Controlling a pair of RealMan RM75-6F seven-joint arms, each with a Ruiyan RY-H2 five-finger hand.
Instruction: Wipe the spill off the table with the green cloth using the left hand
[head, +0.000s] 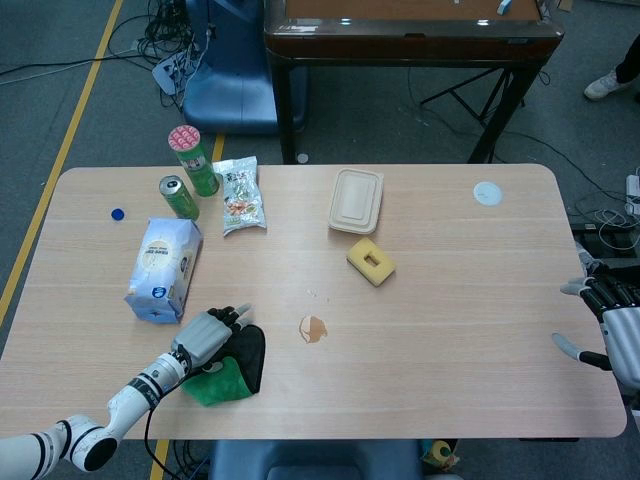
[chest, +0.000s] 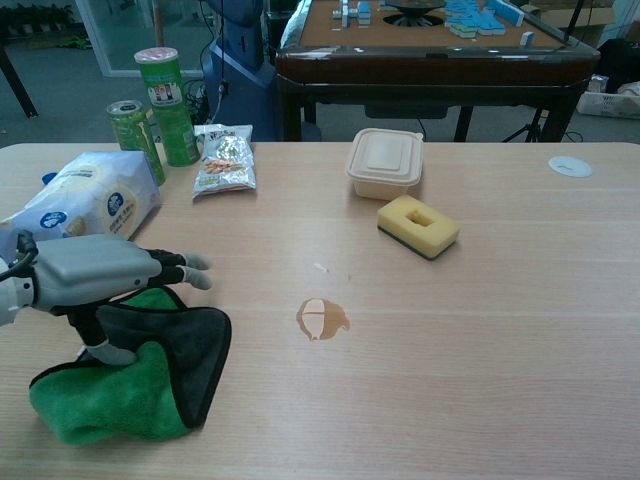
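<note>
The green cloth (head: 228, 374) (chest: 130, 395), dark on one side, lies bunched near the table's front left edge. My left hand (head: 208, 332) (chest: 95, 272) lies over its top, fingers stretched toward the right and thumb pressed down into the fold, not yet gripping it. The small brown spill (head: 313, 328) (chest: 321, 318) sits on the bare wood to the right of the cloth, a short gap away from it. My right hand (head: 612, 322) hangs at the table's right edge with its fingers apart, holding nothing; the chest view does not show it.
A tissue pack (head: 163, 268) lies just behind the left hand. Farther back stand a green can (head: 178, 197), a chip tube (head: 193, 160) and a snack bag (head: 240, 195). A lidded container (head: 356, 200) and yellow sponge (head: 370, 260) sit behind the spill.
</note>
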